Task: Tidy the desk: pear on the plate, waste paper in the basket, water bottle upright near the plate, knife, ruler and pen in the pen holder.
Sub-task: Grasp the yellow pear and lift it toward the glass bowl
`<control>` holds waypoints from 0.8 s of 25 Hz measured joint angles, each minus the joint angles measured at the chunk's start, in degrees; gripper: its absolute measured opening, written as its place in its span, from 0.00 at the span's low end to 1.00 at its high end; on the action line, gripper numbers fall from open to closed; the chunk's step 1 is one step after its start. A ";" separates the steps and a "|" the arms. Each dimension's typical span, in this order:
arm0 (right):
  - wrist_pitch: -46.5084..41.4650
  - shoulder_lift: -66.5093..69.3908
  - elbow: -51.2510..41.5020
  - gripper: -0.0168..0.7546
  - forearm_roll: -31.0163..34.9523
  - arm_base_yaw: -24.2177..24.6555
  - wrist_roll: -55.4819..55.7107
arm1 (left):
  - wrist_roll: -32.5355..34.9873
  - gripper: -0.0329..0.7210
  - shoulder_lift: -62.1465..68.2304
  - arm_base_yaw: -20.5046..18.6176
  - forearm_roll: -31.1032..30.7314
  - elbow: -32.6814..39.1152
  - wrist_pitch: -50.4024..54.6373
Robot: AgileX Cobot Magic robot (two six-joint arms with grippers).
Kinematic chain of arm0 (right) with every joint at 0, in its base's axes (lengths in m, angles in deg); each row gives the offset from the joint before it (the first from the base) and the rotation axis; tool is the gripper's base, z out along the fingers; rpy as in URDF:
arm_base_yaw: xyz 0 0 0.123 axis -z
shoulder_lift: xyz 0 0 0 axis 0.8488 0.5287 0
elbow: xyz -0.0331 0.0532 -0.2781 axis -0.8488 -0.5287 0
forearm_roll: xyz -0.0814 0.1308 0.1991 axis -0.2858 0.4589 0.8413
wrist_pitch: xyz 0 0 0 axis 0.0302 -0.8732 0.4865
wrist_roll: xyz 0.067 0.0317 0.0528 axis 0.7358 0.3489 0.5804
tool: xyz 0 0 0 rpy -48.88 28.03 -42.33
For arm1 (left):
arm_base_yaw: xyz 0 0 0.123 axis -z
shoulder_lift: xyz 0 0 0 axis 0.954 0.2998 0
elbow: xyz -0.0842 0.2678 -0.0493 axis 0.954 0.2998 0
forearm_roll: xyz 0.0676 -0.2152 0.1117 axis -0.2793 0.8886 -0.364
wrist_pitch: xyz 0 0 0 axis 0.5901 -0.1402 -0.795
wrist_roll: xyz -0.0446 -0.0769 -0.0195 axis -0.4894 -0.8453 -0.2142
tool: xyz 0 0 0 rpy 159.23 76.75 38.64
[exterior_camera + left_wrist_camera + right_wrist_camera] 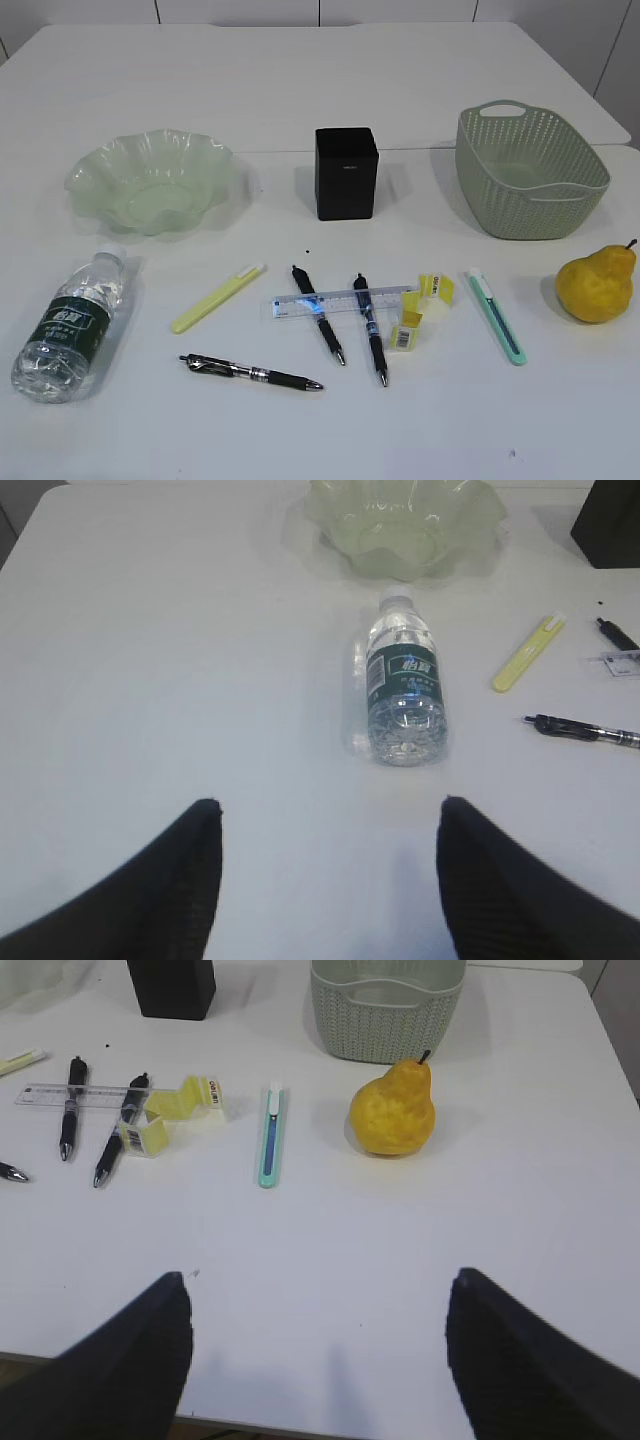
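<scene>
The water bottle [72, 325] lies on its side at the desk's [300, 430] front left, below the plate [150, 180]. At the right sits the pear [597, 285], in front of the basket [530, 170]. Between them lie the ruler [340, 300] across two pens [318, 313], a third pen [250, 372], the waste paper [420, 310] and a teal knife [497, 315]. The pen holder [346, 172] stands at the back centre. My left gripper [330, 805] hangs open short of the bottle [403, 685]. My right gripper [318, 1280] is open, short of the pear [393, 1110].
A slim yellow-green stick, perhaps a second knife [217, 298], lies left of the ruler. Neither arm shows in the exterior view. Bare tabletop lies between each gripper and the objects. The desk's front edge shows under the right gripper.
</scene>
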 joint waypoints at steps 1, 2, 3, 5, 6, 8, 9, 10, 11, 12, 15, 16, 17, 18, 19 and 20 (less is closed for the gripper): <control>0.00 0.00 0.00 0.78 0.00 0.00 0.00 | 0.00 0.67 0.00 0.00 0.00 0.00 0.00; 0.00 0.00 0.00 0.78 0.00 0.00 0.00 | 0.00 0.67 0.00 0.00 0.00 0.00 0.00; 0.00 0.00 0.00 0.78 0.00 0.00 0.00 | 0.00 0.67 0.00 0.00 -0.06 0.00 0.00; 0.00 0.00 0.00 0.78 0.00 0.00 0.00 | 0.00 0.66 0.00 0.00 -0.06 0.00 0.00; 0.00 0.00 0.00 0.78 0.00 0.00 0.00 | 0.00 0.66 0.00 0.00 -0.06 0.00 0.00; 0.00 0.00 0.00 0.78 0.00 0.00 0.00 | 0.00 0.66 0.00 0.00 -0.06 0.00 0.00; 0.00 0.00 0.00 0.78 0.00 0.00 0.00 | 0.00 0.66 0.00 0.00 -0.13 0.00 0.00; 0.00 0.00 0.00 0.78 0.00 0.00 0.00 | 0.00 0.66 0.00 0.00 -0.13 0.00 0.00; 0.00 0.00 0.00 0.78 -0.10 0.00 0.00 | 0.00 0.66 0.00 0.00 -0.13 0.00 0.00; 0.00 0.00 0.00 0.78 -0.10 0.00 0.00 | 0.00 0.66 0.00 0.00 -0.01 0.00 0.00; 0.00 0.00 0.00 0.78 -0.20 0.00 0.00 | 0.00 0.66 0.00 0.00 0.64 0.00 0.00; 0.00 0.00 0.00 0.78 -0.20 0.00 0.00 | 0.00 0.66 0.00 0.00 0.74 0.00 0.00; 0.00 0.00 0.00 0.78 -0.20 0.00 0.00 | 0.00 0.66 0.00 0.00 0.74 0.00 0.00; 0.00 0.00 0.00 0.78 -0.20 0.00 0.00 | 0.00 0.66 0.00 0.00 0.77 0.00 0.00; 0.00 0.00 0.00 0.78 -0.31 0.00 0.00 | 0.00 0.66 0.00 0.00 0.87 0.00 0.00; 0.00 0.00 0.00 0.78 -0.63 0.00 0.26 | 0.00 0.66 0.00 0.00 0.87 0.00 0.00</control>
